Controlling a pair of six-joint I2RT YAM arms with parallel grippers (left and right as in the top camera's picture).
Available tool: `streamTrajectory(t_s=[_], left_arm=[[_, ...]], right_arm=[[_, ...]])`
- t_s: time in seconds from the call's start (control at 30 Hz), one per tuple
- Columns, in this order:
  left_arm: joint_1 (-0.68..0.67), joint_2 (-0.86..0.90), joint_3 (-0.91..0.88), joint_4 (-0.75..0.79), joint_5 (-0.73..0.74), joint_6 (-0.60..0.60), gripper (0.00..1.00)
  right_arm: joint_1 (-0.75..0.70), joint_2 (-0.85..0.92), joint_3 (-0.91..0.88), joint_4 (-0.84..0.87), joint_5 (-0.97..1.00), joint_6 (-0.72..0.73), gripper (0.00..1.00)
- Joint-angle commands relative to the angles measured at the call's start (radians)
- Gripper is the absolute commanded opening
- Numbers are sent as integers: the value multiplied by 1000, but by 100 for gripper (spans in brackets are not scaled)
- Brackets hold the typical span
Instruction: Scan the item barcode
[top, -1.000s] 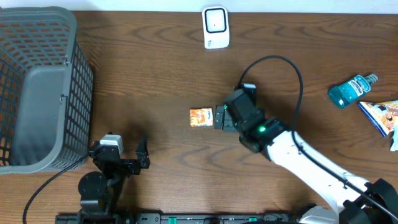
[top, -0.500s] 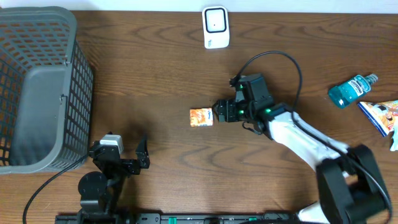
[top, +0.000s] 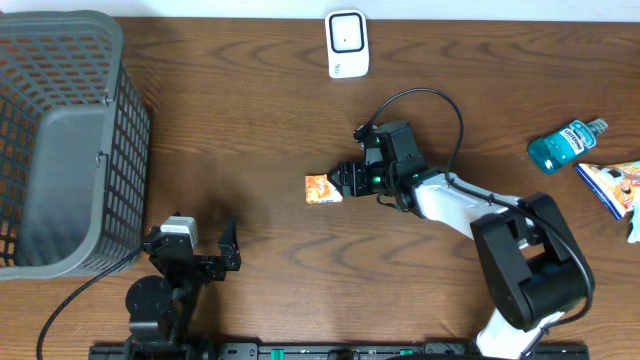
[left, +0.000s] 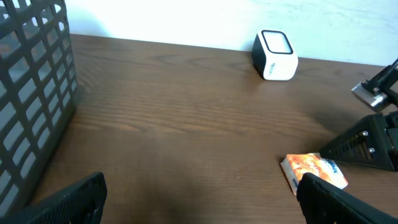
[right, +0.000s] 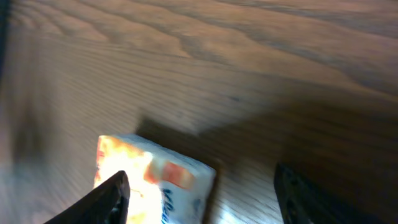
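Item: small orange packet (top: 323, 188), lying flat near the middle of the desk (top: 250, 120) and well apart from the white barcode scanner (top: 347, 44) at the far edge.
Right claw (top: 347, 181): down low at the packet's right end with the jaws apart. In the wrist view one finger overlaps the packet's edge and the other stands clear, so nothing is clamped.
Left claw (left: 202, 208): wide and holding nothing, parked near the plastic basket (top: 60, 140).
Handling: probably light and a little crushable (the glossy print suggests it may be slippery too), so a gentle squeeze should do.
Hold: across the narrow sides near one end, leaving the broad faces bare for the scanner.
Barcode: not visible, and I cannot tell which face carries it.
Risk: the packet may skid along the wood instead of seating between the jaws.
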Motion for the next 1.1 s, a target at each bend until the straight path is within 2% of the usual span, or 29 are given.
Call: streamTrajectory(t_s=[0.0, 0.27, 0.5, 0.6, 0.63, 0.73, 0.8, 0.9, 1.07], left_arm=[[-3, -4, 12, 0, 5, 5, 98], [-3, -4, 12, 0, 5, 5, 98], [-3, -4, 12, 0, 5, 5, 98], [-3, -4, 12, 0, 5, 5, 98], [-3, -4, 12, 0, 5, 5, 98], [-3, -4, 12, 0, 5, 5, 98], [-3, -4, 12, 0, 5, 5, 98], [-3, -4, 12, 0, 5, 5, 98], [-3, -4, 12, 0, 5, 5, 98]], right_arm=[[4, 75, -3, 8, -52, -9, 67], [4, 118, -3, 8, -84, -14, 54], [4, 119, -3, -35, -84, -59, 34], [4, 119, -3, -37, -82, -62, 17], [4, 119, -3, -37, -80, -61, 3], [4, 119, -3, -37, -72, -38, 1], [2, 118, -3, -40, -82, 32, 1], [-27, 116, -2, -62, -248, 146, 1], [-137, 116, -2, -89, -764, 314, 1]])
